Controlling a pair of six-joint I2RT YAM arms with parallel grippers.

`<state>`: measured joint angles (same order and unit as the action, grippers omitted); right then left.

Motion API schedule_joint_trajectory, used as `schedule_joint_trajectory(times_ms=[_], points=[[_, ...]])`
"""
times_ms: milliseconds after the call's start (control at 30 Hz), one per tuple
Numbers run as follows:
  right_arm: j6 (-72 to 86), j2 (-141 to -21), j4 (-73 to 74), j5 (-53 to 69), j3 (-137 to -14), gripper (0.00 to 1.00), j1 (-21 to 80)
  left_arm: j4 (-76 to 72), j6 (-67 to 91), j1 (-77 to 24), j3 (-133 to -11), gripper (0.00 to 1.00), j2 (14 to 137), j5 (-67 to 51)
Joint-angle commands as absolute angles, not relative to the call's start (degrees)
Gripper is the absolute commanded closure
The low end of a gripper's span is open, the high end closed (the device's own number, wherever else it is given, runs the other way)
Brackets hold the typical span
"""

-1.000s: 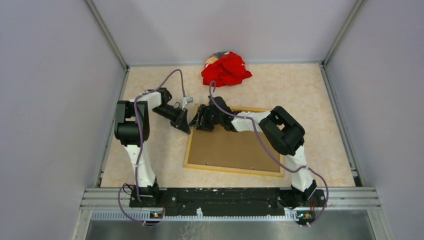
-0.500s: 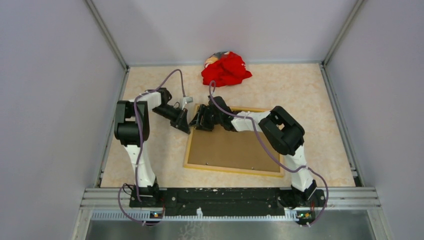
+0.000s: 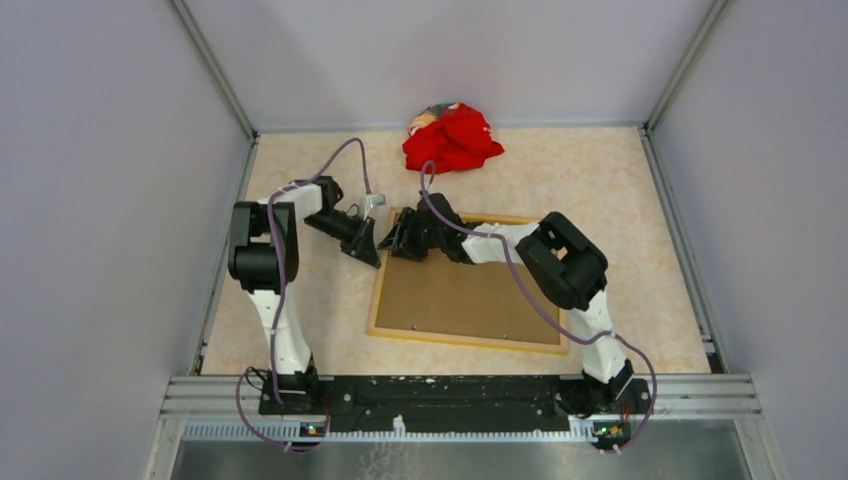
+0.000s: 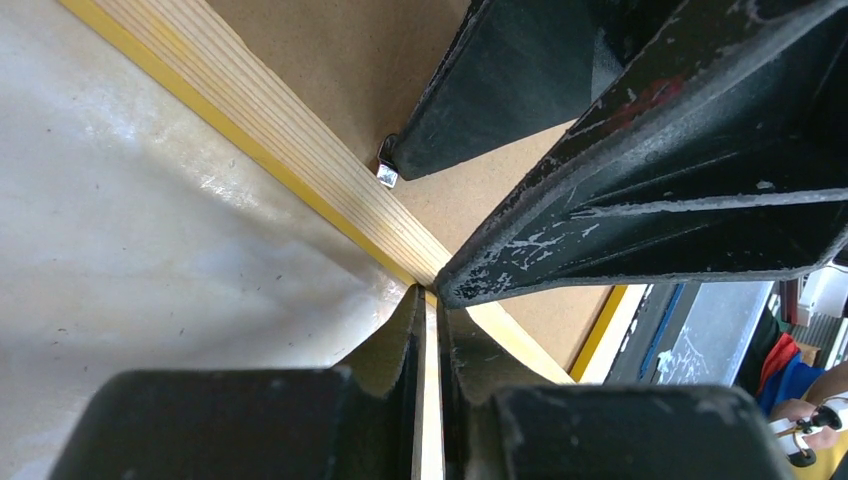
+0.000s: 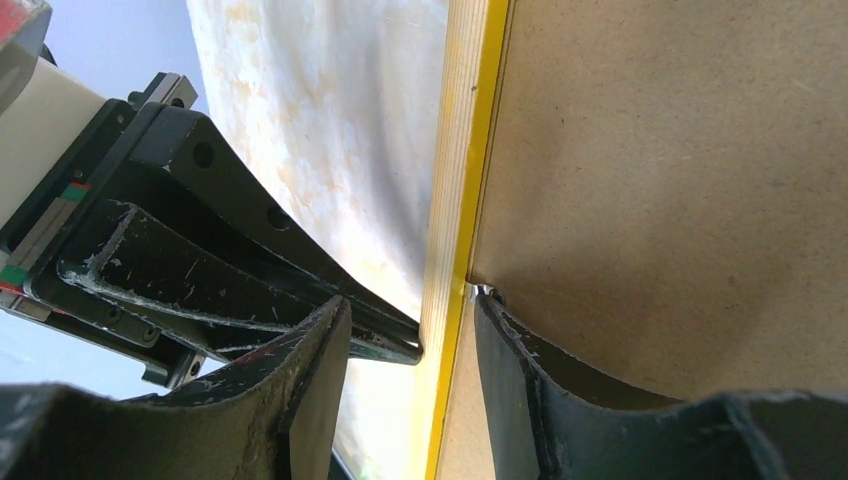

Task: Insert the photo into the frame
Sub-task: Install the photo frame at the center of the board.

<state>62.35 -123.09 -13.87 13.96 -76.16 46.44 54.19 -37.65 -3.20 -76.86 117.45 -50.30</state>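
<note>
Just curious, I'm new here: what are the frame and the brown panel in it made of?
By the look, the frame is pale bare wood, grain lines showing, with a yellow painted edge; the brown panel is probably fibreboard: matte, flat, finely speckled.

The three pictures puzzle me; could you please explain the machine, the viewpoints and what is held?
These are two robot arms, left and right, bolted to a table. The wide picture looks down from above; each close-up comes from a wrist camera. A large rectangular wooden picture frame, yellow-edged, lies back up, a brown fibreboard backing panel in it; a crumpled red cloth lies at the far edge. The right jaws stand open astride the frame's rim beside a metal tab. The left jaws, almost closed, meet that rim from outside; whether they pinch it is unclear.
</note>
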Motion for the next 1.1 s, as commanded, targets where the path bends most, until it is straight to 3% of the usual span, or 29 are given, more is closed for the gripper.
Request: schedule_joint_trajectory(times_ms=[0,167,267,500,700,767,800,1067], points=[[63.07,-127.01,-16.39,10.28,-76.26,0.5,47.59,51.46,-41.03,-4.26,-74.66,0.88,117.58,-46.72],[62.67,-124.49,-16.95,11.62,-74.86,0.5,47.69,51.53,-41.14,-4.14,-74.9,0.88,117.21,-45.96],[60.76,-120.22,-18.42,14.3,-73.26,0.45,47.59,52.88,-41.3,-3.6,-76.2,0.87,116.89,-45.81],[38.6,-105.13,-2.96,18.92,-68.48,0.39,47.46,57.56,-42.9,-2.05,-79.52,0.8,114.92,-46.38],[23.16,-88.66,6.67,15.41,-50.43,0.36,49.19,58.42,-43.72,-1.44,-78.45,0.51,110.46,-45.45],[18.84,-84.04,9.32,12.02,-45.88,0.35,52.07,58.91,-43.91,-1.36,-78.25,0.32,108.45,-45.22],[16.97,-81.9,10.14,10.19,-44.14,0.33,54.04,59.34,-44.26,-1.32,-78.22,0.28,107.32,-45.38],[12.93,-75.75,12.03,2.22,-39.16,0.37,64.0,62.75,-45.75,-1.28,-76.23,0.23,97.71,-47.04]])
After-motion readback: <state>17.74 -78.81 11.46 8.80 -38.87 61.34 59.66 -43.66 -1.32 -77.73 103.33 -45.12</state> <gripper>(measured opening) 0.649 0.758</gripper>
